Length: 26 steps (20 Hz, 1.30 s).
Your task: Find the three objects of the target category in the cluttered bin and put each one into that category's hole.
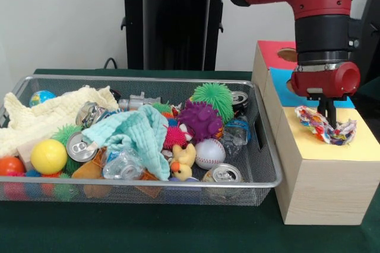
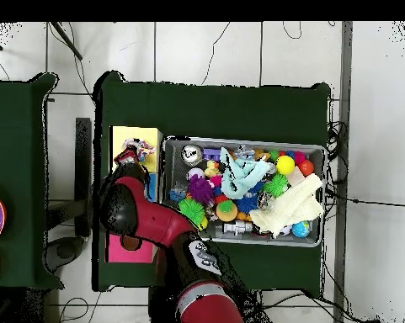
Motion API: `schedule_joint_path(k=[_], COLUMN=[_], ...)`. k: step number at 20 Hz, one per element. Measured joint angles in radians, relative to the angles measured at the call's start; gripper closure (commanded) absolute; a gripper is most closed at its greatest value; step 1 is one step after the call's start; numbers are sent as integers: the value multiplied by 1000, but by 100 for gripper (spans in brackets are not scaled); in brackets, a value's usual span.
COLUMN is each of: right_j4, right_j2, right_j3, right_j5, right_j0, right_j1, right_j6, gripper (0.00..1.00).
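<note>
The pincer (image 1: 327, 117) is seen low over the yellow top (image 1: 323, 140) of the wooden box (image 1: 320, 190), its dark tips pressed into a confetti-patterned cloth (image 1: 323, 126); whether they are clamped on it cannot be told. The hole itself is hidden beneath the cloth. Just beside the box, the wire-mesh bin (image 1: 264, 146) is packed: a cream-yellow knitted cloth (image 1: 41, 116) is draped at its end farthest from the box, among cans and spiky balls. Everything is set on a dark green table (image 1: 178, 229) before a pale wall. From overhead, a tiled floor (image 2: 205, 50) and trailing cables are shown around the table; only the front view reveals the gripper tips.
</note>
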Motion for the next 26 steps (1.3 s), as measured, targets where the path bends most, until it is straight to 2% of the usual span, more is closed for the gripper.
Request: schedule_joint_path(k=[8,10,12,16,24,26], right_j4=[0,-27,-98,-176,-274,-266], right_j2=[-59,-60,-41,-37,-92,-130], right_j3=[-9,-6,-1,-4,-26,-52], right_j5=[-108,-128,-140,-146,-233,-274], right_j0=[80,83,55,26,56,91], right_j1=[23,22,22,27,55,84], right_j6=[0,0,0,0,0,0], gripper=[100,100,100,100,100,100])
